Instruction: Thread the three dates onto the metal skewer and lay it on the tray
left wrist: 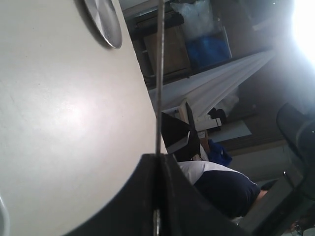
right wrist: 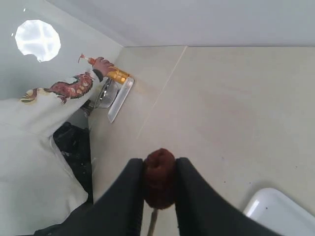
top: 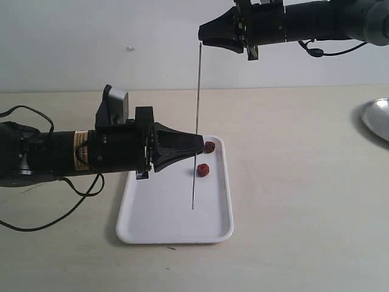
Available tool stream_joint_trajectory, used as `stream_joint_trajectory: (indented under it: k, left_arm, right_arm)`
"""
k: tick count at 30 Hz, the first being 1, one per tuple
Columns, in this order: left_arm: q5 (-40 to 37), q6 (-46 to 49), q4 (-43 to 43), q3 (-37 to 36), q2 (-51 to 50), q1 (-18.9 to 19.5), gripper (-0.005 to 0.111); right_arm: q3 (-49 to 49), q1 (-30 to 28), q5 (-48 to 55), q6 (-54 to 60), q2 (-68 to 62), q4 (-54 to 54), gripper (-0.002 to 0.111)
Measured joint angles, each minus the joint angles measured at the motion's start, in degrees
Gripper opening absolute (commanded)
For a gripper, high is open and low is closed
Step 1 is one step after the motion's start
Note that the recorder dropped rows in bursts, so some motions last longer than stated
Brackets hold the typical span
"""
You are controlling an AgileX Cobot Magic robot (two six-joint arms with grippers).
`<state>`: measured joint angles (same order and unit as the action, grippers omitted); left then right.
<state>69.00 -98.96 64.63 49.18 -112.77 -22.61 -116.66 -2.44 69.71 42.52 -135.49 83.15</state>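
Left gripper (top: 199,144): reaching in sideways over the tray, its jaws are pinching tight on the metal skewer (top: 197,103) partway down the rod. In the left wrist view the dark fingers (left wrist: 142,196) are meeting on the rod (left wrist: 160,73) with no gap showing.

Right gripper (top: 202,35): hanging high above the tray and clamping a third date (right wrist: 159,182) between its two fingers (right wrist: 189,196). This date is dark reddish-brown and is filling the gap from one finger to the other.

Metal skewer: standing nearly upright, it is running from the right gripper at its top, past the left gripper, down to a free lower tip over the tray. Whether that tip is touching the tray I cannot tell. A short stretch of the rod (right wrist: 152,223) is showing just beside the held date, but whether it is piercing the date cannot be told.

Two reddish dates: both are lying on the tray. One (top: 209,146) is sitting near the far right rim, just beside the left gripper's tip. The other (top: 203,170) is lying a little nearer the camera, close to the right of the rod.

Tray (top: 176,234): white and lying flat on the pale table (top: 292,201), directly under both grippers.

Round silver dish (top: 378,118): sitting at the table's right edge, well apart from the tray.
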Motion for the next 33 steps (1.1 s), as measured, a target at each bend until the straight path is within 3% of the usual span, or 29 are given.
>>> stream_joint_trajectory:
  k: [9, 33]
  left_arm:
    - [0.0, 0.0, 0.0, 0.0, 0.0, 0.0, 0.000]
    - [0.0, 0.0, 0.2, 0.0, 0.0, 0.0, 0.000]
  right_arm:
    - [0.0, 2.2, 0.0, 0.6, -0.4, 0.6, 0.021]
    - [0.0, 1.2, 0.0, 1.9, -0.5, 0.6, 0.021]
